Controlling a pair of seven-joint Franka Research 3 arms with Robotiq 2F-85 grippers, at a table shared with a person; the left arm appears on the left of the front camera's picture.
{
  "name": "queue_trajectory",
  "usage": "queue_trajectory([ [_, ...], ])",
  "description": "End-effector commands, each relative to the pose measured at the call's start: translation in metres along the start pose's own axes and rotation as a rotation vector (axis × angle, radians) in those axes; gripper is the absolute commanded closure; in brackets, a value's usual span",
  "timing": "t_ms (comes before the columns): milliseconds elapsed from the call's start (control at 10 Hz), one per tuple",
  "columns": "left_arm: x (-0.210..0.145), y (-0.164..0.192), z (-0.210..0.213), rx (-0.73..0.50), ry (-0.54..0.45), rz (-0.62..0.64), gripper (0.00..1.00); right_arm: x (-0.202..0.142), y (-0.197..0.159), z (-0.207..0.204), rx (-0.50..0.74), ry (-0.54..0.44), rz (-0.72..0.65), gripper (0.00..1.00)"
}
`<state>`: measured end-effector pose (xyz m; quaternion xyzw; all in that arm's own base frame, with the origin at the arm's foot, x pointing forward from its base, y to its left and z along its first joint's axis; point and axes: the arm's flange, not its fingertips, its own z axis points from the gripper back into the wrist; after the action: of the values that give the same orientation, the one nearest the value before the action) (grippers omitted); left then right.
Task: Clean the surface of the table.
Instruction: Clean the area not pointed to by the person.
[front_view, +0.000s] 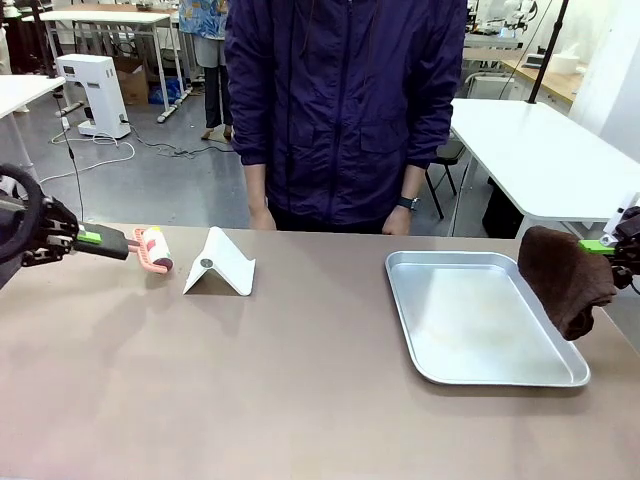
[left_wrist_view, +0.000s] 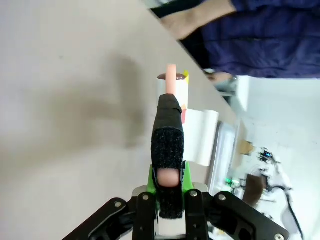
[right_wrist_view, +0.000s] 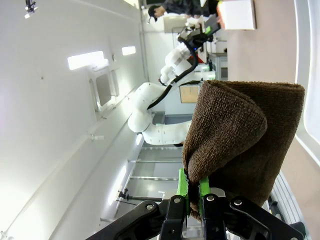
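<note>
A small yellow label (left_wrist_view: 185, 75) on the lint roller (front_view: 156, 250) is too small to read; the table (front_view: 300, 400) is a wide rectangle with a smooth, matte brown-tan top, spanning the front view from its lower edge up to the person (front_view: 345, 110) standing at 12 o'clock; its bare middle and near side show soft shadows

The left gripper (front_view: 112, 242), at 9 o'clock on the table, is clenched on the roller's pink handle, the white roll pointing toward the centre; whether the roll touches the top I cannot tell; just beside it, toward 10 o'clock, a white folded stand (front_view: 220, 262) sits tent-like on the surface

A shiny metal tray (front_view: 470, 320) lies flat at 3 o'clock; the right gripper (front_view: 605, 246), at the table's 3 o'clock edge, is clamped on a brown cloth (front_view: 565, 280) that hangs down in thick folds and overlaps the tray's far right corner in the front view; whether cloth and tray touch cannot be told

The person's hands (front_view: 262, 218) hang at the far edge, a dark watch (front_view: 407, 203) on one wrist
</note>
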<state>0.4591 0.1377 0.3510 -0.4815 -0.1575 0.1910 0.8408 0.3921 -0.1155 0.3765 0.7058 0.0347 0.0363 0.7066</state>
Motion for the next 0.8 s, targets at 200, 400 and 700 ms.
queue_trajectory([
  [200,-0.039,-0.006,0.106,-0.291,0.101,-0.074,0.80,0.004,0.004,-0.004,0.007,-0.018,0.009,0.91],
  [400,-0.064,0.009,0.162,-0.358,0.258,-0.088,0.80,0.004,0.004,-0.004,0.007,-0.018,0.009,0.91],
  [700,-0.093,0.050,0.223,-0.409,0.293,-0.087,0.80,0.004,0.004,-0.004,0.007,-0.018,0.009,0.91],
])
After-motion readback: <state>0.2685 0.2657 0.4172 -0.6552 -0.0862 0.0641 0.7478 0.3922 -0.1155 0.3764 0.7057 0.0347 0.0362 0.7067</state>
